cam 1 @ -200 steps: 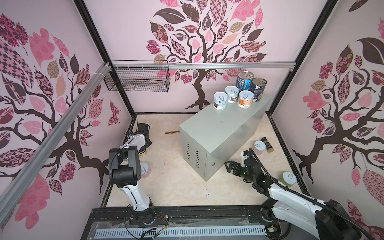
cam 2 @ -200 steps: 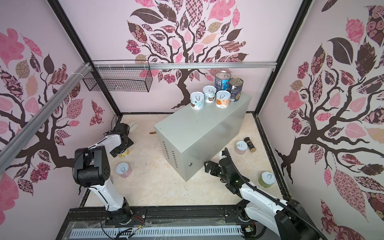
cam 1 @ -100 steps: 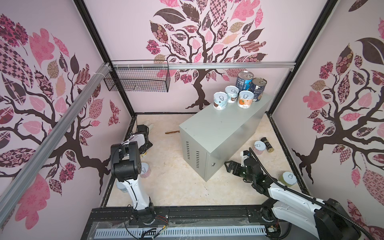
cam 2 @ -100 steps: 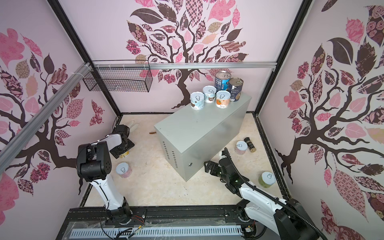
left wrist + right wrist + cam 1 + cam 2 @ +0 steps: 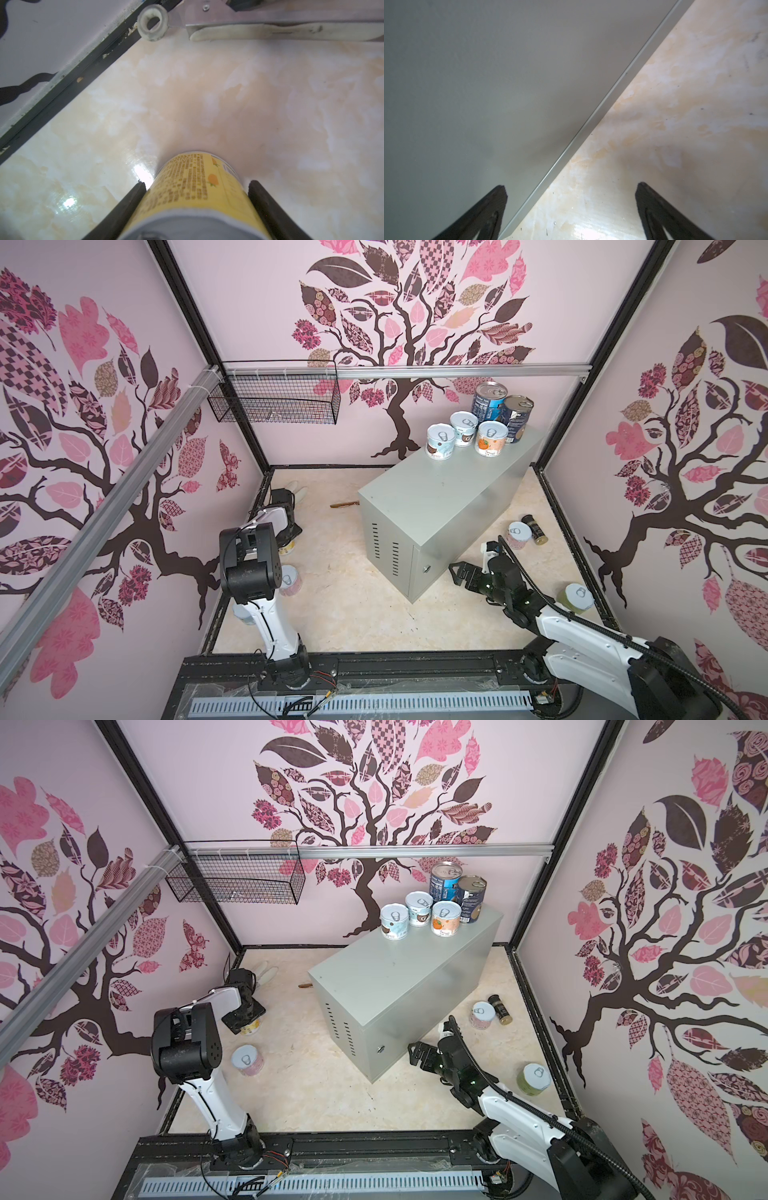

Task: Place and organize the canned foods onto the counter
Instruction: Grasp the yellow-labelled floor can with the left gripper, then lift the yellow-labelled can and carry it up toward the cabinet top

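The counter (image 5: 395,986) blocks the middle; open floor (image 5: 307,1081) lies between it and the pink can (image 5: 247,1060).

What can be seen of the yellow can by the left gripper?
The yellow can is a short cylinder with a pale yellow label, brown small print and an orange fruit picture; a grey metal rim shows at its near end. It appears to stand upright on the marbled floor, between the black fingers of the left gripper, which flank its sides; a firm clamp cannot be confirmed. In a top view the gripper hides most of it.
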